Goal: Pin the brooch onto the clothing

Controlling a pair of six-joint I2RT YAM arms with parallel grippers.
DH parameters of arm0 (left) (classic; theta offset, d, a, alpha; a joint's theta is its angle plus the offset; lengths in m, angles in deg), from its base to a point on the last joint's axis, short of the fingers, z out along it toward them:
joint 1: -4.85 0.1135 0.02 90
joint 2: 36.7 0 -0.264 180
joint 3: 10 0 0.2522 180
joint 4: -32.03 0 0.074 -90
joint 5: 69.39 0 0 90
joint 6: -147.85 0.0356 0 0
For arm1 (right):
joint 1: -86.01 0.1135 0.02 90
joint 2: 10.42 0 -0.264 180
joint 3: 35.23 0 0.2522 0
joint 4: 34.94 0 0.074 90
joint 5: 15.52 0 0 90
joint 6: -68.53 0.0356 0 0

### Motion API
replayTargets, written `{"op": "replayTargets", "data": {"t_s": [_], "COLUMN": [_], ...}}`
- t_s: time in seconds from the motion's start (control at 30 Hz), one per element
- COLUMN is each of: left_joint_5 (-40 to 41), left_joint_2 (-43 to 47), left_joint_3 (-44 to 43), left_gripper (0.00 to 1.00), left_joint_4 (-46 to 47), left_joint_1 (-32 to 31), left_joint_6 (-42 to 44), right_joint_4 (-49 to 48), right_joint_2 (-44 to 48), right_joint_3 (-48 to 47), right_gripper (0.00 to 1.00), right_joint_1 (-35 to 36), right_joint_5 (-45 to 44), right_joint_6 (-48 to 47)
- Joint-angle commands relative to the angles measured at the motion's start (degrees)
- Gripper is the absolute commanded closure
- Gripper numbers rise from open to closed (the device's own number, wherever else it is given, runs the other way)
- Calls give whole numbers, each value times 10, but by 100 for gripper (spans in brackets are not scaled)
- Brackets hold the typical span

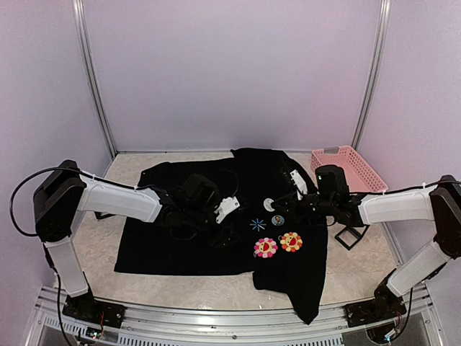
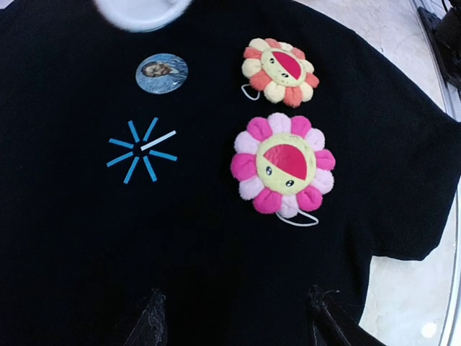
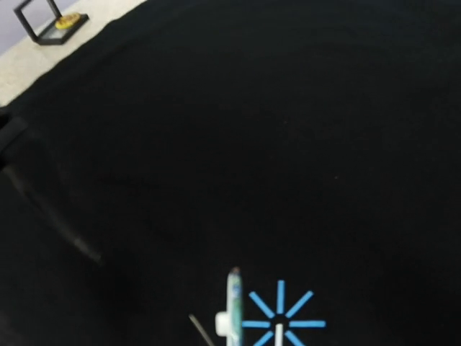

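**While left gripper [image 2: 234, 306] gapes, brooch [image 2: 161, 73] shows beside star [image 2: 141, 149]**

Though my left gripper stands wide and empty over the black shirt [image 2: 79, 252], my right gripper [image 1: 287, 196] is closed. Whether it grips the round brooch just beside the blue star, I cannot tell.

Fig. Materials and surface finishes on the work table

The shirt [image 1: 180, 245] is matt black cloth, softly creased; its star mark [image 2: 142, 149] is a flat light-blue print. The pink flower badge [image 2: 283, 164] and orange flower badge [image 2: 279, 71] are fuzzy plush. The round brooch [image 2: 161, 73] has a smooth printed face. The table [image 1: 94, 245] looks pale, speckled and smooth; the basket [image 1: 349, 167] is pink latticed plastic; the front rail [image 1: 216, 321] is ribbed grey metal
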Motion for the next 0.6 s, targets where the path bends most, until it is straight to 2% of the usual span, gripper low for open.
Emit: {"op": "replayTargets", "data": {"t_s": [0.0,0.17,0.33,0.4,0.47,0.57], "left_joint_5": [-8,61,57,65,66,54], "left_joint_2": [-39,-111,-135,-136,-139,-145], "left_joint_3": [-40,-88,-68,-56,-47,-55], "left_gripper": [38,38,36,40,52,87], "left_joint_4": [-16,-70,-79,-72,-63,-71], "left_joint_1": [-2,13,3,-5,-6,-8], "left_joint_6": [107,110,123,126,124,120], "right_joint_4": [-57,-47,-42,-42,-49,-72], "right_joint_2": [-24,-59,-75,-81,-88,-100], "right_joint_3": [0,-15,-25,-26,-25,-19], "right_gripper": [100,100,100,100,100,100], "right_joint_1": [-2,-3,-3,-2,-2,-2], "right_joint_5": [0,15,25,27,33,46], "right_joint_6": [-48,-68,-77,-78,-78,-74]}}
